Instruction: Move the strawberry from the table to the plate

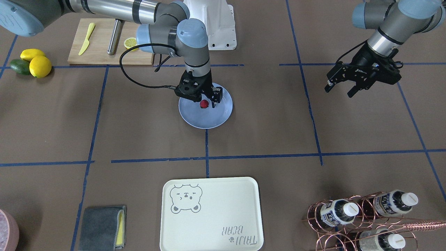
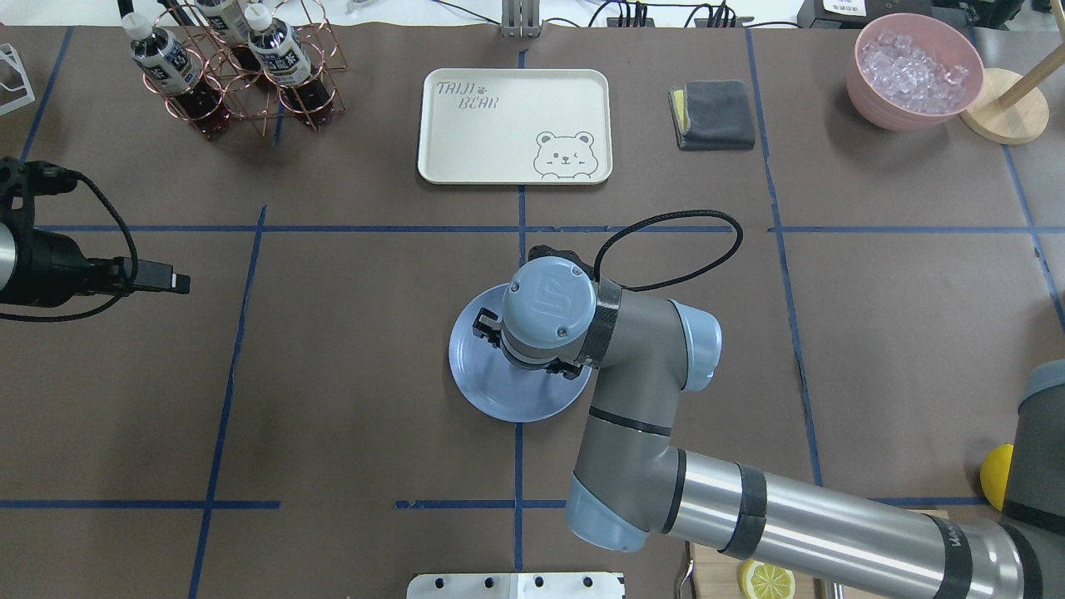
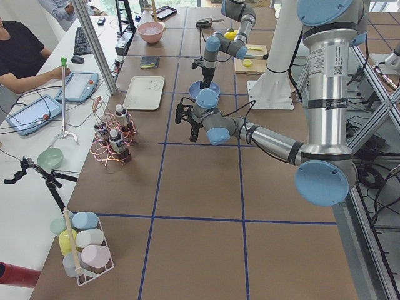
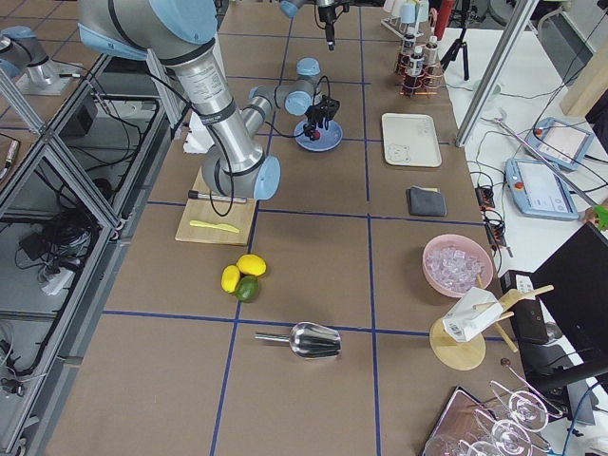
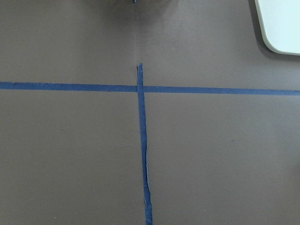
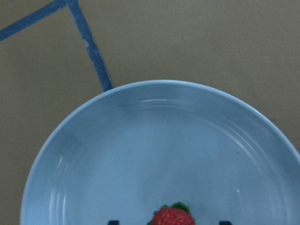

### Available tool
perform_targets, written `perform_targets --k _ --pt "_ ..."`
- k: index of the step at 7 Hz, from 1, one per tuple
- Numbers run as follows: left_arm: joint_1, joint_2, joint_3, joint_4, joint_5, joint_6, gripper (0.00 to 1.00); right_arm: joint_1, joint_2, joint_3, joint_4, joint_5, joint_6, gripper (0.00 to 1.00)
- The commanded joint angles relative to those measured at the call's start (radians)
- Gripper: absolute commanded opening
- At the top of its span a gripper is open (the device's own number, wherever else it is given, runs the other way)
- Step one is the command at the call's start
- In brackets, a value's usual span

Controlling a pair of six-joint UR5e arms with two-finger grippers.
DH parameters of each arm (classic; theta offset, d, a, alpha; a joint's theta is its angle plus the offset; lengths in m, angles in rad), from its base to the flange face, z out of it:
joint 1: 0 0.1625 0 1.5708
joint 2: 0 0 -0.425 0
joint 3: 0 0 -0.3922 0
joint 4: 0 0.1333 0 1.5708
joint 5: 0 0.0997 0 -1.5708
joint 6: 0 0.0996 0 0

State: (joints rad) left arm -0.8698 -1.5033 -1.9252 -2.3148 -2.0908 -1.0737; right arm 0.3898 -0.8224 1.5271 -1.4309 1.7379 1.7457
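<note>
1. At table centre in the front-facing view, a round, shallow, glossy light-blue plate (image 1: pixel 195 120) rested on the brown-paper table (image 1: pixel 264 115), which was marked with a grid of blue tape.
2. A tiny dark-red strawberry with a green cap (image 6: pixel 172 217) lay inside the plate, just to the 12 o'clock side of its centre in the front-facing view. It sat directly beneath the right gripper (image 1: pixel 205 101).
3. The right gripper's jaws stood spread. In the right wrist view its two dark fingertips (image 6: pixel 225 222) showed at 3 and 9 o'clock of the berry. A strip of bare plate separated each one from the fruit, and no contact was visible.
4. The left gripper (image 1: pixel 339 91) hung at 3 o'clock of the plate in the front-facing view, well apart from it. Its jaws were parted and held nothing, and only bare table lay below it.
5. Progress, as a judgement:
   - The carry appeared complete, since the berry was on the plate and not on the table.
   - The release also appeared complete, given the gaps beside the berry.
   - Only the withdrawal seemed left, namely a straight lift of the right gripper that avoids brushing the fruit.
6. A cream rectangular bear-printed tray (image 1: pixel 209 240) lay at 6 o'clock of the plate, and a wooden cutting board (image 1: pixel 101 35) lay at 10 o'clock. Neither one held the berry.
</note>
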Motion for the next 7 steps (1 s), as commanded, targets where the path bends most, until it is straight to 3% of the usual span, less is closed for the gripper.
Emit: perform_targets --k 1,3,4,5,7 --pt "0.000 0.000 0.000 0.000 0.000 0.000 1.00 0.020 -0.012 0.057 -0.026 0.012 -0.003 1.00" --pt "-0.011 0.055 -0.015 -0.005 -0.003 0.047 1.00 0.073 -0.157 0.323 -0.139 0.073 -0.093 1.00" --pt "-0.056 0.105 -0.014 -0.005 -0.003 0.158 1.00 0.146 -0.254 0.452 -0.158 0.157 -0.160 1.00" --pt "-0.108 0.151 -0.008 -0.002 -0.015 0.299 1.00 0.241 -0.377 0.537 -0.155 0.245 -0.283 1.00" --pt "-0.264 0.201 0.038 0.012 -0.133 0.588 1.00 0.442 -0.580 0.573 -0.141 0.354 -0.652 1.00"
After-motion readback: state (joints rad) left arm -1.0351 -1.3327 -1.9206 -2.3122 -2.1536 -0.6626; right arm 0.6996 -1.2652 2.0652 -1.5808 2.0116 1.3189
